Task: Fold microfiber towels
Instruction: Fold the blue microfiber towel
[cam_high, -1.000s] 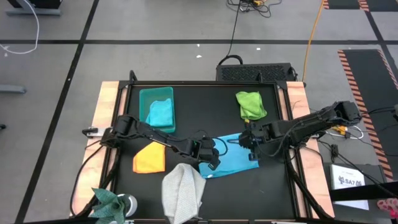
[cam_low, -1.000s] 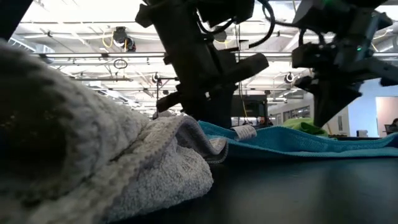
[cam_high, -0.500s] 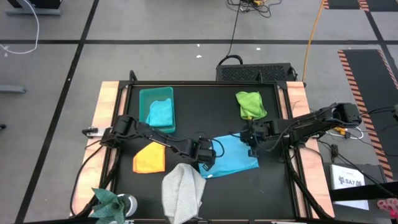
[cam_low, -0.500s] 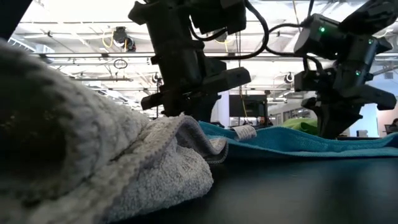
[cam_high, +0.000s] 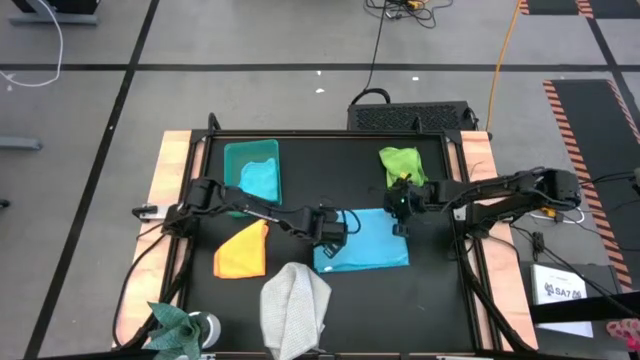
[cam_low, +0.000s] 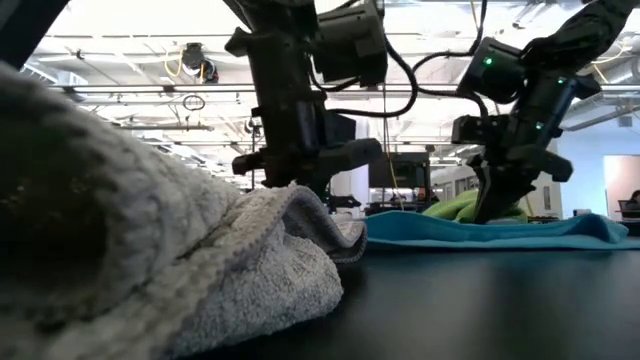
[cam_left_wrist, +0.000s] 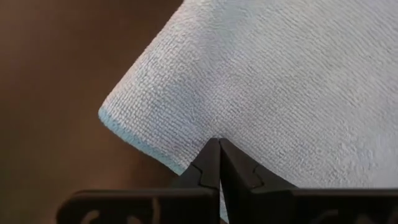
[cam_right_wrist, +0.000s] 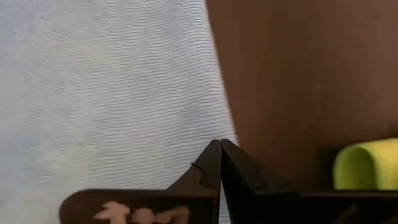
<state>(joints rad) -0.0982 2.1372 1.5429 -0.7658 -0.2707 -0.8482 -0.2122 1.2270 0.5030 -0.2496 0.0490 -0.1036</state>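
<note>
Pinching the two upper corners of the light blue towel (cam_high: 362, 240) at the centre of the high view, both arms work one fold together. The left gripper (cam_high: 329, 231) is clamped on the towel's left edge, its fingers (cam_left_wrist: 208, 167) meeting tip to tip over the nap near a corner; the right gripper (cam_high: 402, 208) is likewise closed on the upper right corner, fingertips (cam_right_wrist: 214, 163) together at the cloth's edge.

The towel lies mostly flat on the black table (cam_high: 440, 300), just below the lime green towel (cam_high: 402, 167) at upper right. The grey towel (cam_high: 295, 306) is heaped at bottom centre, close to the blue one's lower left corner, and fills the left half of the low view. The orange towel (cam_high: 242, 252) sits at left, and the teal towel (cam_high: 258, 180) rests in the bin (cam_high: 231, 158) at upper left.

Done well, this step probably calls for both grippers to lift evenly and travel at the same pace, so the held edge stays taut and straight as it crosses to the opposite edge. Raising only slightly should keep the rest anchored on the table. Dragging toward the grey heap risks snagging it; a skewed carry would leave misaligned corners.
</note>
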